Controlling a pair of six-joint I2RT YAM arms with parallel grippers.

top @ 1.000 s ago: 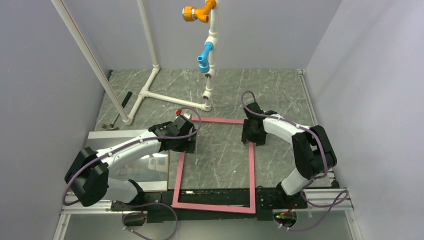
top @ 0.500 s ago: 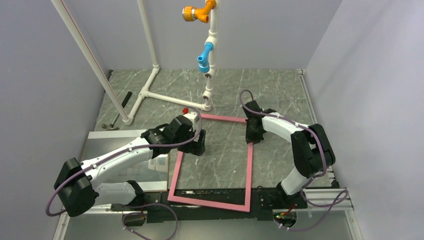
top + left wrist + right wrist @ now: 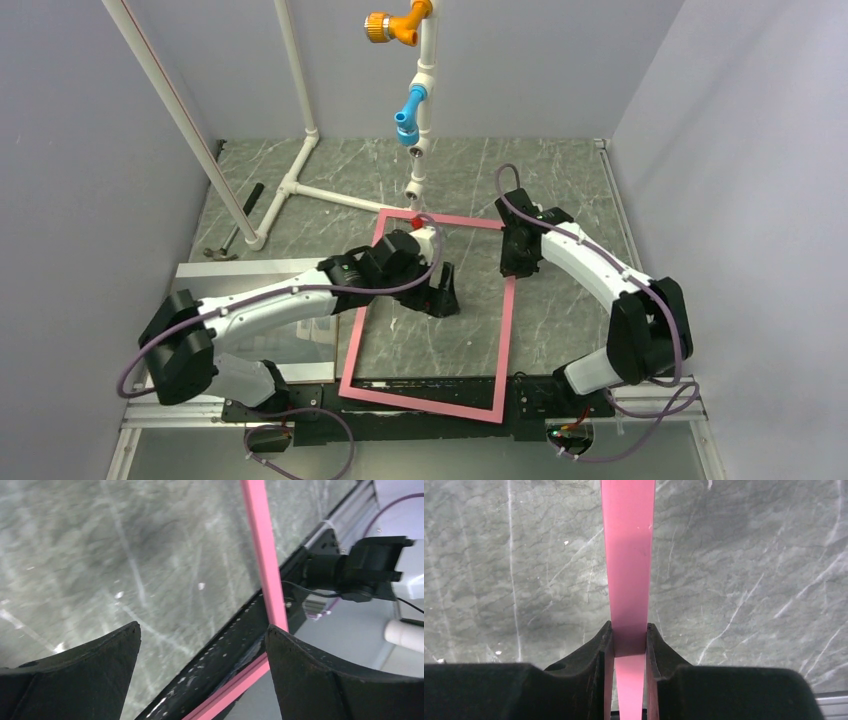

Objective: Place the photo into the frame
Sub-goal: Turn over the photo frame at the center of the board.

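Since a second ago the frame [image 3: 508, 335] has shifted away from the arm bases and turned a little, so its far rail now sits close to the foot of the white pipe stand [image 3: 345, 197]. Over the same second the left gripper [image 3: 441, 296] has left the frame's left rail and reached inward. It now hangs over the bare marble inside the frame, about midway between the far and near rails.

Its jaws are spread wide and grasp nothing. In the left wrist view its two dark fingers [image 3: 75, 680] stand far apart, with grey marble showing between them and a pink rail and one corner of the frame beyond the right-hand finger.

The right gripper [image 3: 630, 630] is clamped on the frame's right rail, just short of the far-right corner. The right wrist view shows both fingers pressed against the rail's two edges, with pink filling the gap.

The frame is pink face up over the grey marble table [image 3: 570, 180], its near rail crossing the black bar at the arm bases. Whether its far end is lifted cannot be told.

The photo [image 3: 322, 335] lies flat outside the frame, just beside its left rail. The left arm covers most of it, so little of its picture can be made out.
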